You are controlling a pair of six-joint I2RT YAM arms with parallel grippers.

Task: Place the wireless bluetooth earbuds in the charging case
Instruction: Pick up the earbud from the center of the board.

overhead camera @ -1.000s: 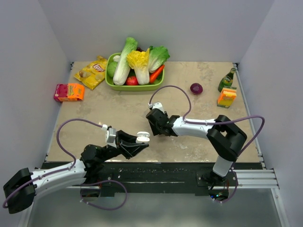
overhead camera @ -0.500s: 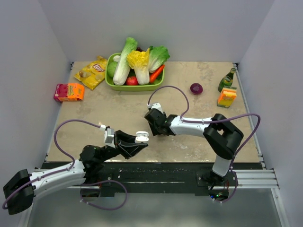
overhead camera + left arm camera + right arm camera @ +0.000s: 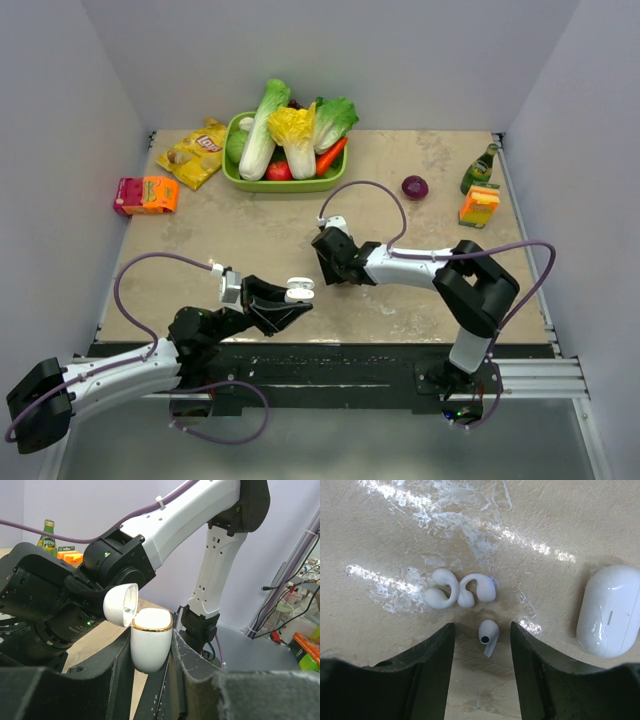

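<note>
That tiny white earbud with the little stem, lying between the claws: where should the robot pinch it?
Probably across the rounded head of the earbud, coming straight down from above. It lies flat on the table, and the right gripper straddles it with a finger on either side; the stem looks too thin to hold.

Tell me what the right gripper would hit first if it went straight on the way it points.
Likely the small white stemmed plastic earbud lying between its open jaws, though depth is unclear.

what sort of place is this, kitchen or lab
Probably a robot test cell: plain walls box in the table, a left arm and right arm are bolted at its near edge, and a green bin of vegetables looks staged.
</note>
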